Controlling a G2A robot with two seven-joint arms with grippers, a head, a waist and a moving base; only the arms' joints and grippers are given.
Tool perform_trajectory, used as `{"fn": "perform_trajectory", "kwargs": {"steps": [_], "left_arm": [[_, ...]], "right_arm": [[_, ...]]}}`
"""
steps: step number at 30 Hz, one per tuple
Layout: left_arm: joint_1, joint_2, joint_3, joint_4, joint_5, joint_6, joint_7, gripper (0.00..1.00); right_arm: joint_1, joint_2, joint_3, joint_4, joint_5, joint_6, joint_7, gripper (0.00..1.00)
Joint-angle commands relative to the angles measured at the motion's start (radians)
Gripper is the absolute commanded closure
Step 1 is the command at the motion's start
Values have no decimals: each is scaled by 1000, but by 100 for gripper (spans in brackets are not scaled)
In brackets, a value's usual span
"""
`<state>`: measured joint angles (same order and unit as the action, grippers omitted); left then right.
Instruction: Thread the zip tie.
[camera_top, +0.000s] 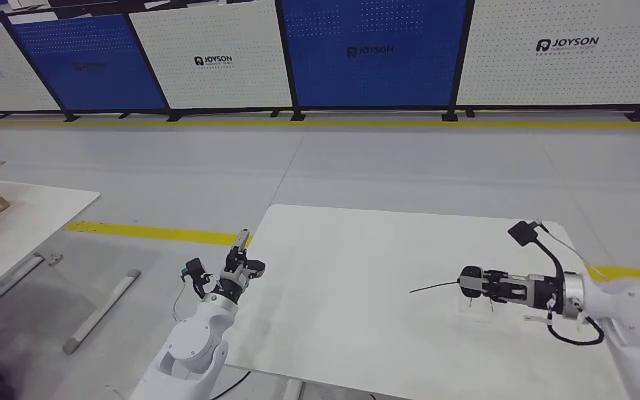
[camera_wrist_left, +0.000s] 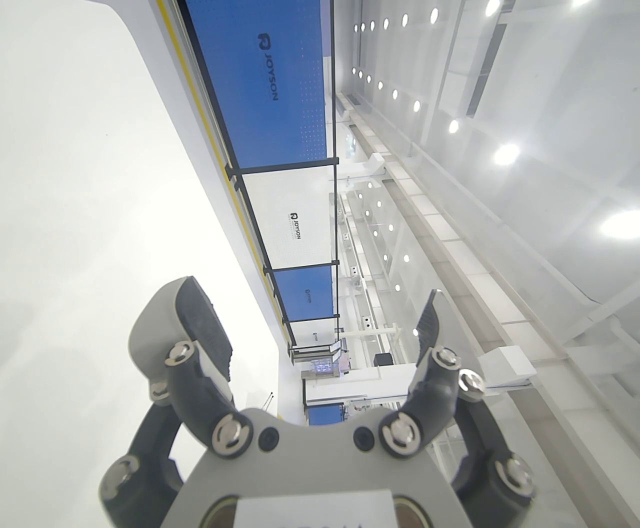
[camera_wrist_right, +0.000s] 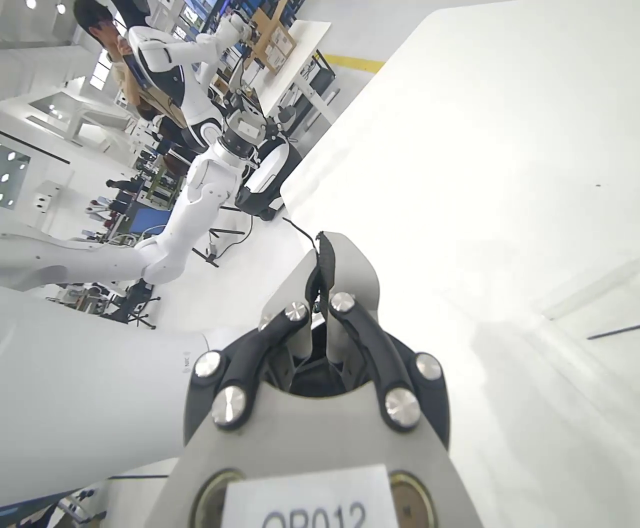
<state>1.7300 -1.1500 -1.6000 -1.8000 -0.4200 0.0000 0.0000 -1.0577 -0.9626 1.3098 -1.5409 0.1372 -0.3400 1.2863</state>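
Right gripper clamped on zip tie, left gripper empty
We see the tie's tail jutting over the table toward the left gripper, whose jaws stand wide at the table's edge, well apart; risk, we judge: the thin tail may sag or twist in the pinch and miss its head, which we cannot make out
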Motion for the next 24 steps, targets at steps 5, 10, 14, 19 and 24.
{"fn": "perform_trajectory", "kwargs": {"steps": [5,10,14,19,24], "left_arm": [[0,0,0,0,0,0,0,0],[0,0,0,0,0,0,0,0],[0,0,0,0,0,0,0,0],[0,0,0,0,0,0,0,0],[0,0,0,0,0,0,0,0]], "right_arm": [[-4,-1,-2,-5,1,0,-12,100],[7,0,-12,-73,-42,0,-26,100],[24,-3,-49,-126,-170,0,-64,100],[43,-5,-148,-119,-313,0,-157,100],[67,-7,-179,-60,-224,0,-172,100]]}}
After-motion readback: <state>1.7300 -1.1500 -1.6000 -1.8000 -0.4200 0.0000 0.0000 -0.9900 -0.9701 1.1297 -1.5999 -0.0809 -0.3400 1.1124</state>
